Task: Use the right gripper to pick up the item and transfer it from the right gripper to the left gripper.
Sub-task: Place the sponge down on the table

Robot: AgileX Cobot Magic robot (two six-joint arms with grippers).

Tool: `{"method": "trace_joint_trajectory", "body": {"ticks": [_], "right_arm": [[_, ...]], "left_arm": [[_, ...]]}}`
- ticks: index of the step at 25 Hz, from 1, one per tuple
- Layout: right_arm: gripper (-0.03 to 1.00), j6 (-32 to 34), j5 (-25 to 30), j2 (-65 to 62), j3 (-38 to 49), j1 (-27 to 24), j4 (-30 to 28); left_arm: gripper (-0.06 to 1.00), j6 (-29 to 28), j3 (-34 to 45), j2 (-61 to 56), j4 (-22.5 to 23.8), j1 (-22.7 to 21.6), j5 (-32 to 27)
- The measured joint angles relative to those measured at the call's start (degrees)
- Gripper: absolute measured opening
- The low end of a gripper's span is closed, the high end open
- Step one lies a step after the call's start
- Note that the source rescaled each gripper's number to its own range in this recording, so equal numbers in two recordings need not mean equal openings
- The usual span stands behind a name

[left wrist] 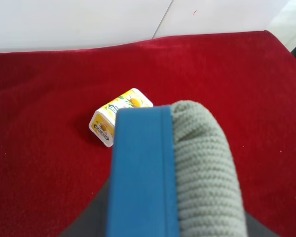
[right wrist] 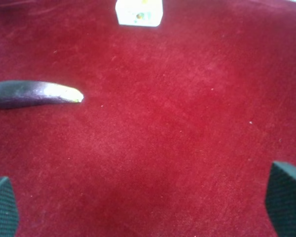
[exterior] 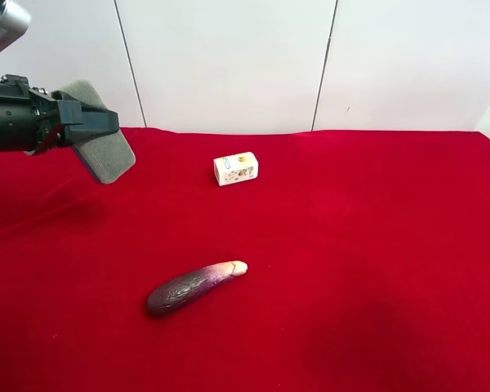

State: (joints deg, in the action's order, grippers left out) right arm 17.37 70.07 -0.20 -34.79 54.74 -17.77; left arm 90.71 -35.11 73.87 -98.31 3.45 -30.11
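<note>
Eggplant lies mid-worktop, well apart from every edge and from the small box. Left pincer pinches the item above the worktop at the high view's left; right pincer hangs spread, empty.

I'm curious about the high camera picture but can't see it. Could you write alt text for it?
The robot's black left gripper, reaching in from the view's left edge, holds a flat grey felt-topped block above a red cloth-covered table. On the cloth lie a small white printed box and, nearer the camera, a purple eggplant.
</note>
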Motion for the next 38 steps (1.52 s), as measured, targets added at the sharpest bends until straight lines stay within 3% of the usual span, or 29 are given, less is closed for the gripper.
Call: {"method": "trace_joint_trajectory", "body": {"ticks": [6, 12, 38], "right_arm": [[1.00, 0.88, -0.71, 0.00, 2.63, 0.00, -0.02], [1.00, 2.31, -7.51, 0.00, 5.44, 0.00, 0.28], [1.00, 2.37, -7.52, 0.00, 7.05, 0.00, -0.03]], "left_arm": [[0.03, 0.00, 0.00, 0.00, 1.04, 0.00, 0.05], [0.03, -0.64, 0.00, 0.00, 1.41, 0.00, 0.11], [0.03, -2.35, 0.00, 0.68, 1.72, 0.00, 0.30]]}}
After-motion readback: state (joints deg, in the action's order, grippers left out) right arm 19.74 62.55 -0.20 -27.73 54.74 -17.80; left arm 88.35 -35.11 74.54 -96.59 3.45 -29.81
